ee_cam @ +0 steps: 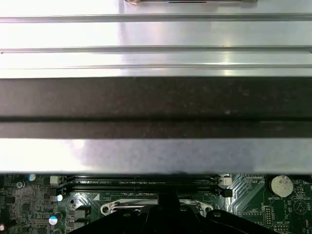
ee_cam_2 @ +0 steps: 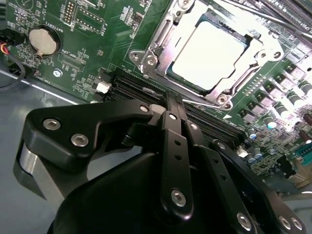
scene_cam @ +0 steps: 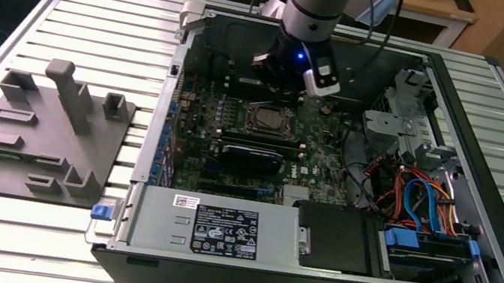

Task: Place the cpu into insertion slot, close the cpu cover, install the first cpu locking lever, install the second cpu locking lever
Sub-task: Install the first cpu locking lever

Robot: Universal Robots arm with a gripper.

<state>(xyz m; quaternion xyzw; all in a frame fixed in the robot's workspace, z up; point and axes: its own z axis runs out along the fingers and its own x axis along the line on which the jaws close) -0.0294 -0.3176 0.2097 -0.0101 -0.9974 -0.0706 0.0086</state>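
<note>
The cpu cover (ee_cam_2: 152, 57) is seemingly lying shut. The hand (ee_cam_2: 173, 103), clenched on nothing, is hovering. In the exterior view the cpu (scene_cam: 266, 119) is sitting at its six o'clock, in the insertion slot (scene_cam: 247, 118). Sinking, the hand is risking gouging the memory slots (ee_cam_2: 131, 87).

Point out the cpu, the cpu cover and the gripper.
cpu (ee_cam_2: 209, 53), second wrist view, middle of its pale face.
cpu cover (ee_cam_2: 158, 41), second wrist view, frame bar beside the chip.
gripper (ee_cam_2: 174, 100), second wrist view, between its fingertips.

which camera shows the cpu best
The second wrist view: the cpu sits close up, its pale face framed by the cover. The exterior view shows it as a small square; the first wrist view catches the cover's edge.
</note>
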